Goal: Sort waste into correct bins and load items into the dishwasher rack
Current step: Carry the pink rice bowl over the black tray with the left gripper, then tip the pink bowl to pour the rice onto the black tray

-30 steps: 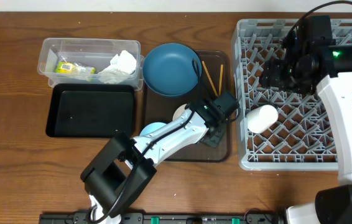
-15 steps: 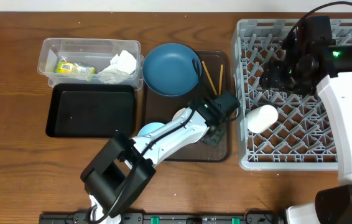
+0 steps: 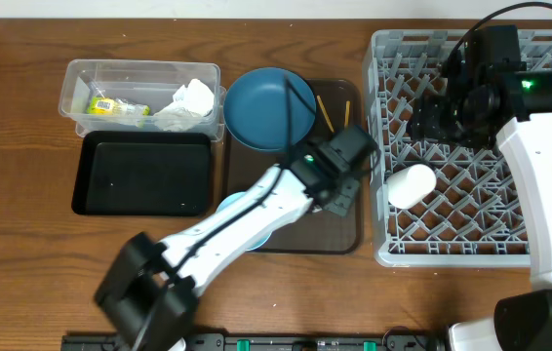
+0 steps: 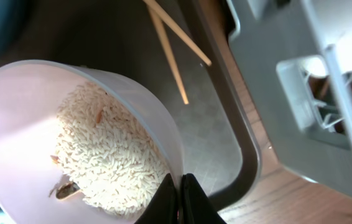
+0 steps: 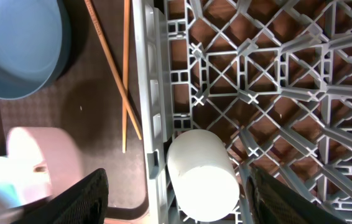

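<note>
My left gripper [image 4: 181, 186] is shut on the rim of the white bowl [image 4: 33, 118], which holds a heap of rice crumbs [image 4: 107, 149] and hangs over the brown serving tray [image 4: 222, 134]. In the overhead view the left gripper [image 3: 339, 180] hides that bowl. Two chopsticks [image 3: 333, 115] lie on the tray beside the dark blue plate-bowl [image 3: 268, 107]. The light blue bowl [image 3: 229, 203] peeks out under the left arm. The white cup [image 3: 410, 185] lies on its side in the grey dishwasher rack [image 3: 471, 219]. My right gripper [image 5: 177, 180] is open above the cup [image 5: 201, 174].
The clear tub [image 3: 139, 70] at the back left holds the crumpled napkin [image 3: 190, 100] and the yellow-green wrapper [image 3: 110, 105]. The black tray [image 3: 139, 175] lies in front of it. The rack's wall [image 5: 154, 93] borders the serving tray.
My left arm has risen and stretched out, lifting the white bowl off the serving tray. The right arm has not moved.
</note>
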